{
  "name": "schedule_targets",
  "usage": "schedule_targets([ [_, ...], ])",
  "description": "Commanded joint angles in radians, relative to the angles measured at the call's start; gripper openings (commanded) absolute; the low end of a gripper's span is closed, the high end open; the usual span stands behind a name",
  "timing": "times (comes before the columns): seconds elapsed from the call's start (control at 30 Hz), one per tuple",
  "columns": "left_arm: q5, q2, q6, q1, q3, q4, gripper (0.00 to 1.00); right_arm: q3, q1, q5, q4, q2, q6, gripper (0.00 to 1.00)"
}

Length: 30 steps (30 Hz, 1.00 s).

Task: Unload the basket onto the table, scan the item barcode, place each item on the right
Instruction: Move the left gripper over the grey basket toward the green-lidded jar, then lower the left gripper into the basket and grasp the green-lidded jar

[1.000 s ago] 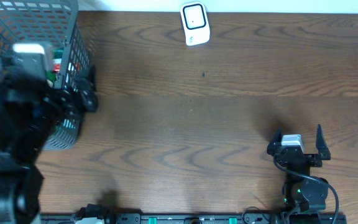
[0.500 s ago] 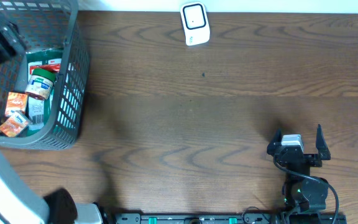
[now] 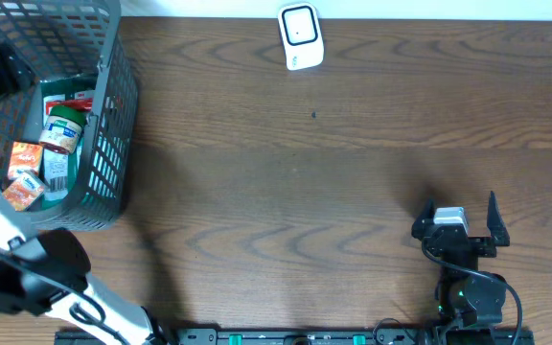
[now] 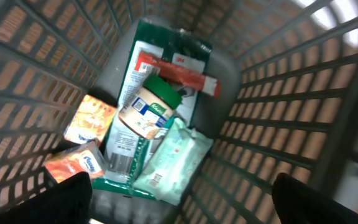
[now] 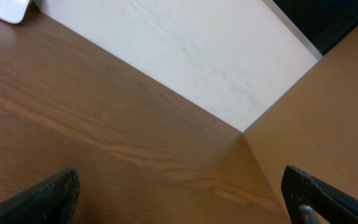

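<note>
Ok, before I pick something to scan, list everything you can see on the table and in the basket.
grey plastic mesh basket: one, grey, table's far-left corner
green-lidded jar: one, pale label, in the basket on the flat packet
flat green-and-white packet: one, on the basket floor
red-and-white strip pack: one, across the packet by the jar's lid
pale green soft pack: one, in the basket beside the jar
small orange boxes: two, in the basket, on the jar's other side
white rounded scanner: one, far edge, centre
brown wooden table: one
left gripper: open, above the basket
right gripper: open, near edge, right side, holding nothing
</note>
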State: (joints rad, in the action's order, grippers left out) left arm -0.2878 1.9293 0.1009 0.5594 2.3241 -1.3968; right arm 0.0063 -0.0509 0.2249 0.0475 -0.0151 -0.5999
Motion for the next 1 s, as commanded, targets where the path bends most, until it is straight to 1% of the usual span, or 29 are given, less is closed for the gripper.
schedule_targets([
  [0.0,0.033,0.085,0.084,0.0,0.01,-0.002,0.93,0.0,-0.007,0.01,0.004,0.001,-0.011,0.99],
  [0.1,0.077,0.153,0.087,0.0,0.01,0.0,0.93,0.0,-0.007,0.01,0.004,0.001,-0.011,0.99],
  [0.23,0.079,0.236,0.094,0.0,0.01,0.036,0.93,0.0,-0.007,0.01,0.004,0.001,-0.011,0.99],
  [0.37,0.079,0.307,0.154,0.0,0.01,0.075,0.93,0.0,-0.007,0.01,0.004,0.001,-0.011,0.99],
  [0.53,0.079,0.384,0.195,0.0,0.01,0.112,0.93,0.0,-0.007,0.01,0.004,0.001,-0.011,0.99],
  [0.7,0.079,0.435,0.21,0.0,0.009,0.136,0.94,0.0,-0.007,0.01,0.004,0.001,-0.011,0.99],
  [0.87,0.079,0.447,0.21,0.0,0.008,0.177,0.93,0.0,-0.007,0.01,0.004,0.001,-0.011,0.99],
  [0.97,0.079,0.447,0.21,0.0,0.007,0.179,0.89,0.0,-0.007,0.01,0.004,0.001,-0.011,0.99],
])
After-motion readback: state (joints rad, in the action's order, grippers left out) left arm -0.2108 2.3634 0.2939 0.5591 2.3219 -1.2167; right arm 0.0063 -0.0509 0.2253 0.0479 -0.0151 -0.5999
